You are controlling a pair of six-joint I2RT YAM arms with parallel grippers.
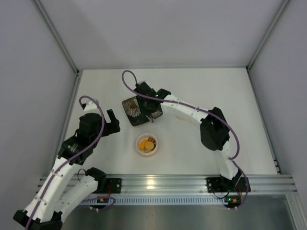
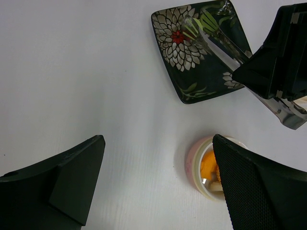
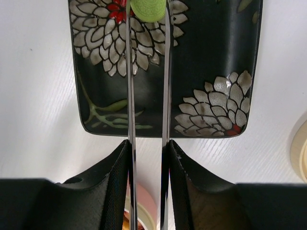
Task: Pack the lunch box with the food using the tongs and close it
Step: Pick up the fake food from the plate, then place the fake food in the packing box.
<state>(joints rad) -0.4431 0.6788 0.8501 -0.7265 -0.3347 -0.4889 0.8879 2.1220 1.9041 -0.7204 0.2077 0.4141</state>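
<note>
Black plate (image 3: 216, 57) lies under tongs (image 3: 166, 96), near lunch box (image 2: 194, 165).

The tongs (image 3: 166, 96) look like polished metal, mirror-bright and smooth; the plate (image 3: 211, 48) has a glossy black glazed surface with painted flowers; the worktop (image 2: 72, 72) is matt white with a faint grain. The left end effector (image 2: 158, 143) has fingers (image 2: 249, 191) of matt black plastic, one inner face finely mesh-textured; the lunch box (image 2: 194, 165) looks like smooth plastic with a soft sheen; the green food (image 3: 146, 7) is dull and matt
</note>
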